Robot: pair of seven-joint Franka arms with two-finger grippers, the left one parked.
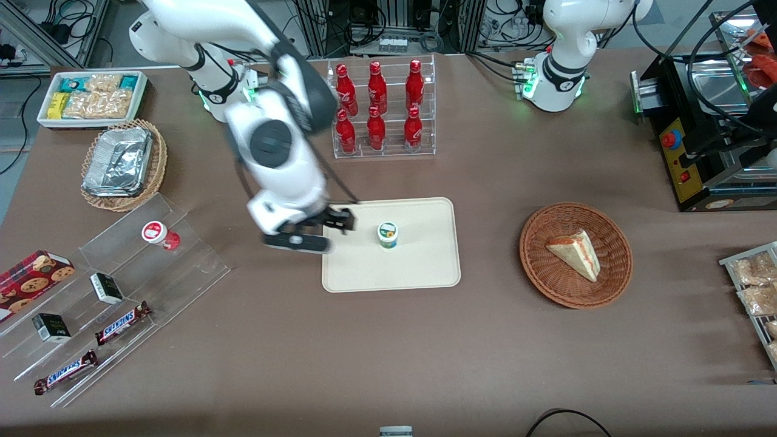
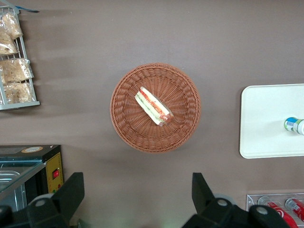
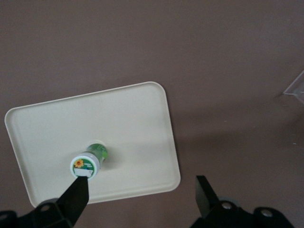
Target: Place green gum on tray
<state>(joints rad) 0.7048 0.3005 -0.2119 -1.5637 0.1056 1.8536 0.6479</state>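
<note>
We see a brown worktop [image 1: 388, 340]. Near its middle lies the cream tray [image 1: 419, 267], with the claw [image 1: 337, 222] open above the tray's edge toward the working arm's end. Toward the parked arm's end sits a wicker basket [image 1: 546, 273]. A rack of red bottles [image 1: 382, 109] stands farther from the front camera. A clear stepped stand [image 1: 182, 267] occupies the working arm's end.

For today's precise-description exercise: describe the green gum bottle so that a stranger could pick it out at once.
Find the cream tray in the table's middle, nearer the camera than the rack of red bottles. The green gum stands upright on it, alone, the open gripper beside it. Unlike the red bottle on the clear shelf, its body is green.
</note>
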